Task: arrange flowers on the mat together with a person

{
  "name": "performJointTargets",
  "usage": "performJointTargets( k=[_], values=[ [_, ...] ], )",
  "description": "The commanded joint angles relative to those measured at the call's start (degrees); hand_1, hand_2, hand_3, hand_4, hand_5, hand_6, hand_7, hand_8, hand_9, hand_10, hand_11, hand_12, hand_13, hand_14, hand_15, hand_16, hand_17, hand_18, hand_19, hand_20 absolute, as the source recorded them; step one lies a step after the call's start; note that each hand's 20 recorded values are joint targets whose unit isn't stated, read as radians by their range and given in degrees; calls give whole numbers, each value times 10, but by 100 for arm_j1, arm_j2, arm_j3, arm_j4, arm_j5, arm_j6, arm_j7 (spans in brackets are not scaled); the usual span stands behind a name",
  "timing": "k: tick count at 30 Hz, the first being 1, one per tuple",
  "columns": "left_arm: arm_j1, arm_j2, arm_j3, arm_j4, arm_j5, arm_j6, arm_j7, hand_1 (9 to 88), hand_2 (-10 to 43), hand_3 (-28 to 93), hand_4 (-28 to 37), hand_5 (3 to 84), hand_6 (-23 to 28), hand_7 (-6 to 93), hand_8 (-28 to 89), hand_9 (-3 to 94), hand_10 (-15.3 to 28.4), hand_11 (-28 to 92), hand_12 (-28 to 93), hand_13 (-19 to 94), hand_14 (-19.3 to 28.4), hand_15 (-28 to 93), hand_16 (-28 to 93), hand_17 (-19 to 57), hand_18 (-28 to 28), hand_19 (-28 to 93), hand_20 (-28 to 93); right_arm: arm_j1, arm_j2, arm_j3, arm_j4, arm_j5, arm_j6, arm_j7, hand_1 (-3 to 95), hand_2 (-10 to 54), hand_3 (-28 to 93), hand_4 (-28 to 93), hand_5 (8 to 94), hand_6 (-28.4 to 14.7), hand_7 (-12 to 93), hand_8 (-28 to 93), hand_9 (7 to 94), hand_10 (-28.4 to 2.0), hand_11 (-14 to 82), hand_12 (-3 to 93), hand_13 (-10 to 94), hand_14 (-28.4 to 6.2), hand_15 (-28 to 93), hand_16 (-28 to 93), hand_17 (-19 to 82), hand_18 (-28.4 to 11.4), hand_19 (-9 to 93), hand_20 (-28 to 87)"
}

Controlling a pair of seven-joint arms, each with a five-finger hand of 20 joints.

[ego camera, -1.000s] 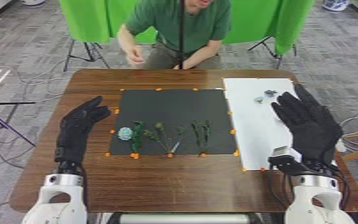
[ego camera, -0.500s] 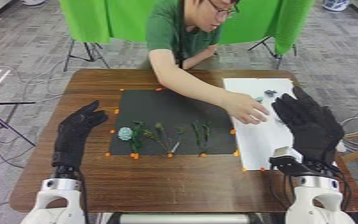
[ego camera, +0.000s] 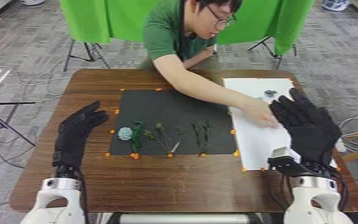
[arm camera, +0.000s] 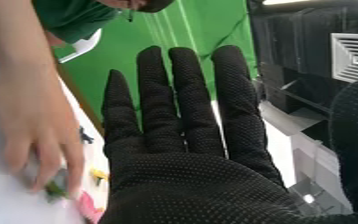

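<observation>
Left hand: fingers relaxed, mat's 9 o'clock | right hand: fingers straight, 3 o'clock | black mat: blue flower, 8 o'clock | person's hand: by pink flower, white sheet

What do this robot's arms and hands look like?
The left arm and right arm are white with silvery metal collars near the wrists. The left hand and right hand wear black fabric gloves, the right one finely dotted. Dark cables run around the right wrist.

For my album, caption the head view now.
A person's hand over white paper, the robot's right hand nearby, flowers on a dark mat.
</observation>
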Motion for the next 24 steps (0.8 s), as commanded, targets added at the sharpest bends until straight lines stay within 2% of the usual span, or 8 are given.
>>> performJointTargets(
  k=[1,6,7,9,13,18,21,24],
  values=[
    [3,-24,23,21,1,-38,-53,248,-8,657,-224,461,50,133,-57,469,136,202,146,385,193,233,23,65,156,123,182,-77,-49,37,-40,78,77,17,60,51,811,-174,513,11,146,-92,534,-140,72,157,427,-132,144,202,215,-151,92,322],
    [144,-68,-40,-58,2,27,-73,248,-8,658,-223,462,50,132,-56,469,136,201,146,386,193,233,23,64,156,123,182,-105,-69,37,-70,50,26,22,61,52,812,-174,515,11,147,-92,540,-142,72,157,432,-133,145,206,216,-151,93,323],
    [124,-59,-41,-32,-6,9,-86,248,-8,657,-223,462,50,132,-56,469,136,201,146,386,193,233,22,64,156,123,182,-142,-88,49,-86,30,42,-5,61,53,812,-174,516,11,148,-92,540,-141,72,157,433,-133,145,206,216,-151,94,323],
    [131,-75,-38,-32,-29,28,-86,248,-8,657,-223,462,50,133,-56,469,136,201,145,385,193,234,23,64,156,123,182,-146,-90,62,-86,49,73,-3,62,53,811,-174,516,12,149,-92,541,-141,73,157,433,-133,145,207,216,-151,93,324],
    [93,-61,-61,-30,28,-37,-58,247,-9,659,-221,463,50,133,-57,469,136,201,146,385,194,235,22,64,156,124,182,-144,-48,49,-82,78,97,15,63,54,810,-174,518,11,150,-93,542,-140,73,158,437,-132,146,210,216,-150,94,325],
    [156,-88,-98,-39,-26,39,-96,248,-11,661,-221,462,50,132,-57,469,136,201,146,385,193,237,23,64,156,123,181,-93,-86,36,-69,40,34,-46,61,54,811,-173,519,11,150,-93,545,-139,74,159,439,-132,146,212,217,-151,96,327],
    [74,-58,-92,1,-17,-2,-86,249,-10,658,-222,462,50,133,-56,469,136,201,146,386,193,236,22,64,156,123,181,-32,-42,17,-56,47,120,-71,61,54,811,-173,519,11,149,-93,545,-139,74,160,439,-132,146,213,217,-150,96,327],
    [61,-68,-108,-13,5,-6,-88,249,-10,658,-221,462,50,133,-56,469,136,201,146,385,193,237,22,64,155,122,181,-55,6,4,-71,58,120,-43,61,54,812,-173,521,11,151,-92,546,-141,76,163,439,-132,147,216,216,-151,100,330]
  ],
)
